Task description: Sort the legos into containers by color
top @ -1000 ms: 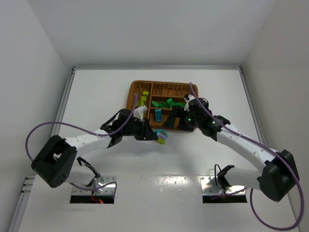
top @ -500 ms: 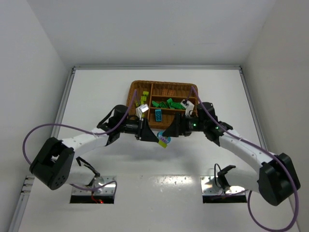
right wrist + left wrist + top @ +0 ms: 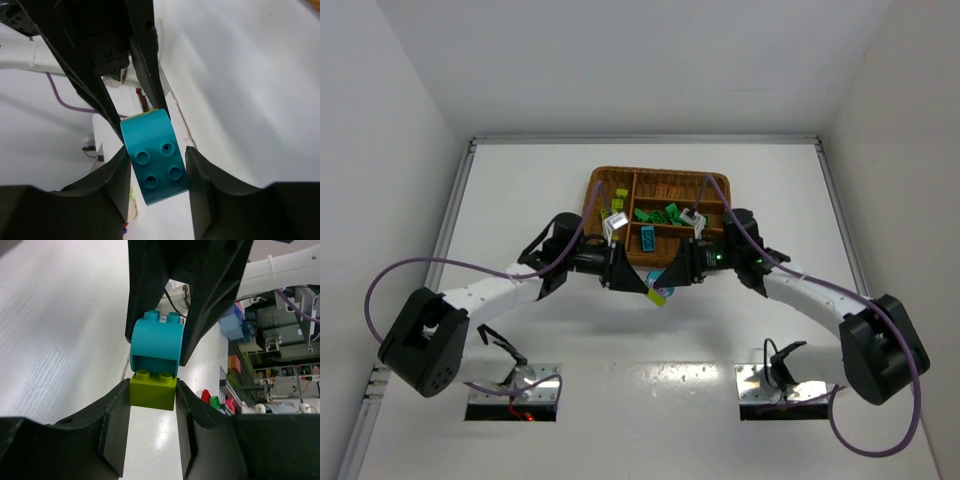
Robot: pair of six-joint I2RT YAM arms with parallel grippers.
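1. Arms. The left arm [image 3: 500,290] and right arm [image 3: 810,295] reach from their bases at the near edge of the desk [image 3: 520,200] and converge just in front of the near rim of the wicker tray [image 3: 660,170].

2. Left jaws. The left jaws are pressed onto a lime brick [image 3: 152,387], one jaw on each side face. The brick sits just short of the tray's near rim, at about the middle of the rim's length.

3. Right jaws. The right jaws pinch a cyan arched brick [image 3: 156,342], and both jaws touch its flanks. This brick is seated directly against the lime brick. In the left wrist view, the lime brick's studs show inside the hollow of the arch. The two pairs of jaws face each other tip to tip across the joined pair.

4. Tray, wide section. This is the section at the tray's left end. It holds several lime bricks [image 3: 617,207].

5. Tray, narrow sections. These lie to the right of the wide section. The one by the near rim holds a single cyan block [image 3: 648,238]. The one just behind it holds a cluster of green bricks [image 3: 660,212].
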